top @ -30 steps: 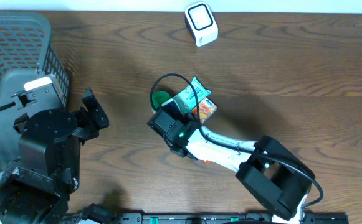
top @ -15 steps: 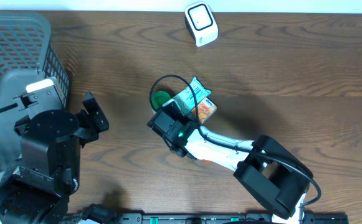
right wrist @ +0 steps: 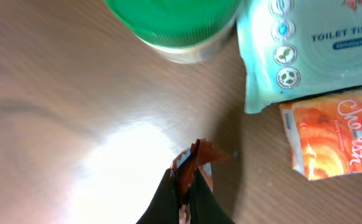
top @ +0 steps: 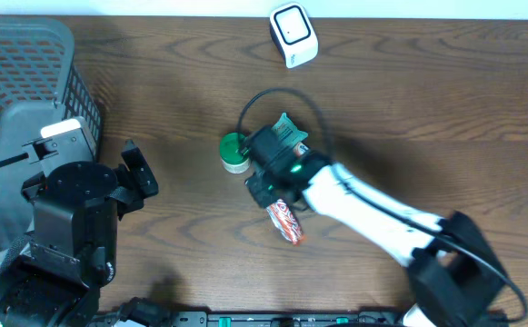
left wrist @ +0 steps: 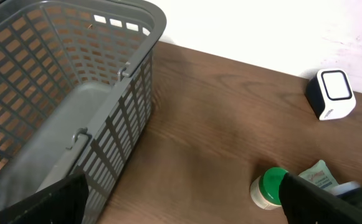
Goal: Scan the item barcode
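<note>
With the right claw point(right wrist: 184, 179) clamped on the orange packet point(top: 286, 222) near the green-lidded jar point(top: 235, 151) and the left claw point(left wrist: 181, 205) apart, pickup looks done, so next the barcode must face the white scanner point(top: 293, 34) across the desk point(top: 445, 100).

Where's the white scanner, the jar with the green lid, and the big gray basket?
white scanner point(top: 293, 34), overhead view, its top face.
green-lidded jar point(top: 234, 145), overhead view, the lid.
gray basket point(left wrist: 134, 87), left wrist view, its side wall.

The brown table point(top: 154, 91) holds 1 grey basket point(top: 18, 54), 1 white scanner point(top: 293, 34), 1 green-lidded jar point(top: 234, 153), 1 tissue pack point(right wrist: 311, 50) and 1 orange packet point(right wrist: 333, 140).
</note>
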Tool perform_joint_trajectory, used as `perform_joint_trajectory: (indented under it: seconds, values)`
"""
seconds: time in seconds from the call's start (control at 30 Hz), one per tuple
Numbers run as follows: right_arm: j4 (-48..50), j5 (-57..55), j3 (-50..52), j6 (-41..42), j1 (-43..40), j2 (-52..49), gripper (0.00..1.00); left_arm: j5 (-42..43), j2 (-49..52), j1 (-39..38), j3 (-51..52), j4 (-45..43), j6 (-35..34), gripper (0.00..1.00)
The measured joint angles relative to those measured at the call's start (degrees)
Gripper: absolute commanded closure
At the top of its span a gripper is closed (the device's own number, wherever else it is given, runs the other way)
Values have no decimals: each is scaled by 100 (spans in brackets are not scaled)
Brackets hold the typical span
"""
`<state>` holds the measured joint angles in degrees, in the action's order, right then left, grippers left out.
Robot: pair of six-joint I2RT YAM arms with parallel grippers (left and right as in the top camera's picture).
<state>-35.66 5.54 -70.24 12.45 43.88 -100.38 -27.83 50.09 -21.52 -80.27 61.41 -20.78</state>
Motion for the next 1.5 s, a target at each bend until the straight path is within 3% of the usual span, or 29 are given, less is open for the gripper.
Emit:
perform_joint_trajectory:
  seconds: [0.23, 0.43, 0.47, 0.5, 0.53, 0.57, 0.6, 0.63, 0.67, 0.87, 0.93, 1.1, 1.3, 1.5]
  values:
    - [-162, 2472, -48, -507, -1458, 227, 99, 0, 0, 0, 0, 7, 0, 2]
    - [-46, 3960, -48, -1088, -2688, 227, 99, 0, 0, 0, 0, 7, 0, 2]
    - [-59, 4116, -48, -1156, -2861, 227, 95, -2, 0, 0, 0, 9, 0, 2]
    - [-133, 4256, -48, -1211, -3073, 227, 84, 0, 0, 0, 0, 9, 0, 2]
    - [-201, 4330, -48, -1268, -3193, 227, 65, 0, 0, 0, 0, 9, 0, 2]
    - [-308, 4389, -48, -1307, -3287, 227, 37, 0, 0, 0, 0, 9, 0, 2]
    - [-459, 4417, -48, -1335, -3344, 227, 25, -2, 0, 0, 0, 4, 0, 2]
    - [-605, 4422, -48, -1355, -3346, 227, 4, -2, 0, 0, 0, 7, 0, 2]
    - [-704, 4417, -48, -1364, -3311, 227, 1, -2, 0, 0, 0, 9, 0, 2]
    - [-1290, 4365, -48, -1488, -2957, 227, 1, -2, 0, 0, 0, 9, 0, 2]
    - [-1547, 4352, -48, -1652, -2833, 227, 11, -2, 0, 0, 0, 9, 0, 2]
    - [-1687, 4183, -20, -2162, -2402, 227, 4, 0, 0, 0, 0, 9, 0, 2]
    - [-1386, 3595, 348, -2164, -1766, 223, 5, -2, 0, 0, 0, 9, 0, 2]
    - [-1266, 2922, 538, -2028, -1379, 103, 19, -2, 0, 0, 0, 9, 0, 2]
